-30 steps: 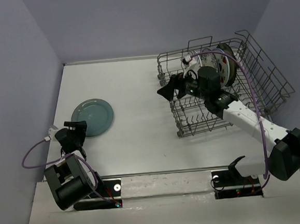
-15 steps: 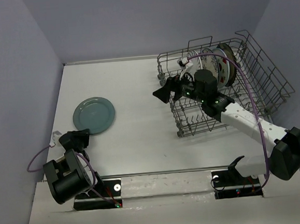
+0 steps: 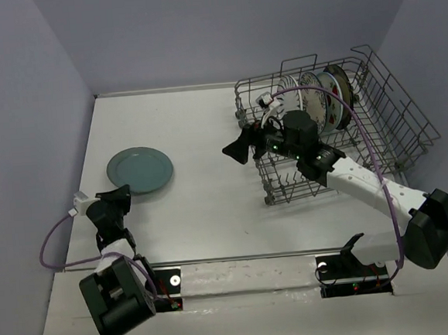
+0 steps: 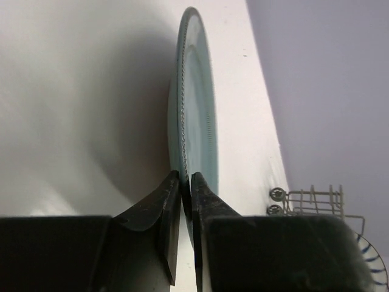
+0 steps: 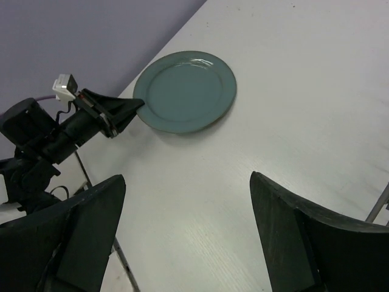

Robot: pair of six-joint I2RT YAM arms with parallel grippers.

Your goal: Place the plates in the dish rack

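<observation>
The teal plate (image 3: 139,169) is tilted over the white table at the left, its near rim lifted. My left gripper (image 3: 120,197) is at its near rim, and in the left wrist view the plate (image 4: 197,115) runs edge-on between the two black fingers of the left gripper (image 4: 184,179), which are shut on that rim. My right gripper (image 3: 238,147) hangs open and empty just left of the dish rack (image 3: 376,128). It looks down at the teal plate (image 5: 185,91) and the left gripper (image 5: 121,112). Four plates (image 3: 316,102) stand upright in the rack's far end.
The grey wire rack fills the right rear of the table, its left wall (image 3: 263,168) close beside the right arm. Purple cables loop over both arms. Walls close in the table at the left, back and right. The rack's corner (image 4: 310,198) shows in the left wrist view.
My left gripper has gone from open to shut on the teal plate's near rim, and the plate has slid slightly. The right gripper has moved a little further left, staying open.
</observation>
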